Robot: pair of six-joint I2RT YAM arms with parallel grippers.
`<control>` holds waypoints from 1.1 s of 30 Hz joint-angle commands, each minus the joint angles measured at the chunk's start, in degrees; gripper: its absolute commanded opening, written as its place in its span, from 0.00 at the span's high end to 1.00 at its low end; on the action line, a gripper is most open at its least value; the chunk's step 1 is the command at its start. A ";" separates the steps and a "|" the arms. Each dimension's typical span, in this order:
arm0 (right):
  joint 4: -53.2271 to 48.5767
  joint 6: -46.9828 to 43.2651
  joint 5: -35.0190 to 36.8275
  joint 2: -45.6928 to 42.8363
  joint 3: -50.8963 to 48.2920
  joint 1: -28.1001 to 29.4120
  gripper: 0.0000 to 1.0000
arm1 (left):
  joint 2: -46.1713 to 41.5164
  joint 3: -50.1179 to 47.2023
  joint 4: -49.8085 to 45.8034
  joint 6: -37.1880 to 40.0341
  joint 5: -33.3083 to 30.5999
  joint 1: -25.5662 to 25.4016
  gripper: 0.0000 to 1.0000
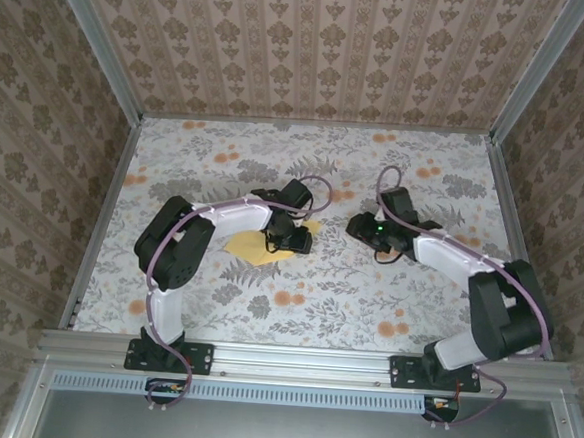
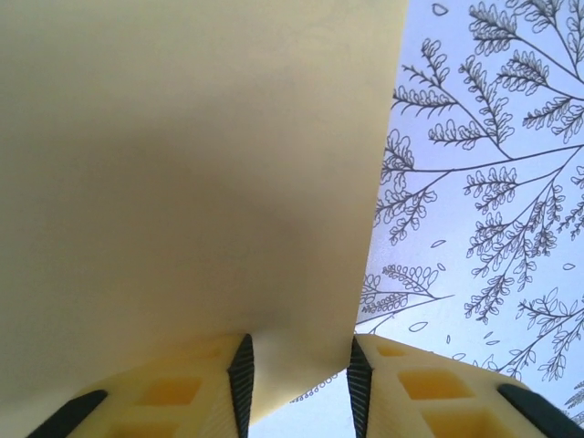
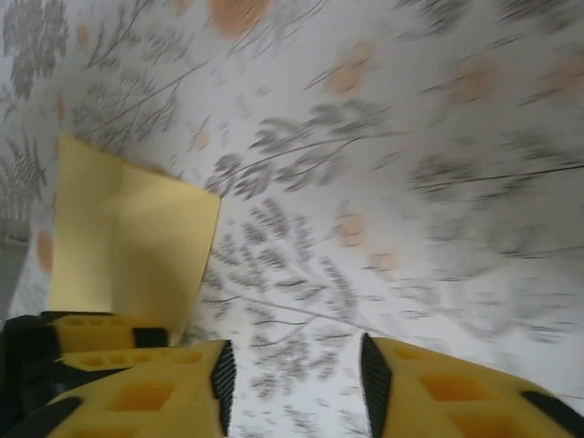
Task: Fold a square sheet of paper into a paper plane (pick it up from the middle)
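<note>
Where the left tool [image 2: 297,388] is concerned: 2 black pads stand partly apart, with a tongue of the square sheet of paper [image 2: 182,182] running down between them and touching the right-hand pad; whether it is truly clamped cannot be told. Right tool [image 3: 292,374]: released, jaws apart over bare print, nothing between them, near the sheet but clear of it. Sheet: pale yellow, slightly left of centre on the counter [image 1: 367,294], under the left tool, bearing 1 straight crease that divides a narrow panel from a wider one. Step in hand, by judgement: setting an early fold. Handling advice: hold the left pads low on the edge so the thin paper does not bow; bring the right tool in flat to pin the free side, then press along the crease, not across it. Risk: the sheet sliding on the floral surface.
</note>
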 commanded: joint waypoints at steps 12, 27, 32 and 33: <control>11.25 10.06 -9.01 16.35 8.72 7.59 0.75 | -3.43 -4.44 4.46 -2.32 4.83 1.91 0.66; 3.47 7.49 -6.62 26.19 16.14 7.94 0.87 | -7.61 -6.46 5.06 -4.25 4.83 4.14 0.86; 0.00 5.40 -4.49 26.53 17.07 7.94 0.88 | -15.14 -12.47 6.28 -7.65 3.71 9.70 0.72; -0.36 5.14 -4.35 26.58 17.22 7.98 0.88 | -16.87 -14.19 6.71 -8.51 3.56 11.30 0.68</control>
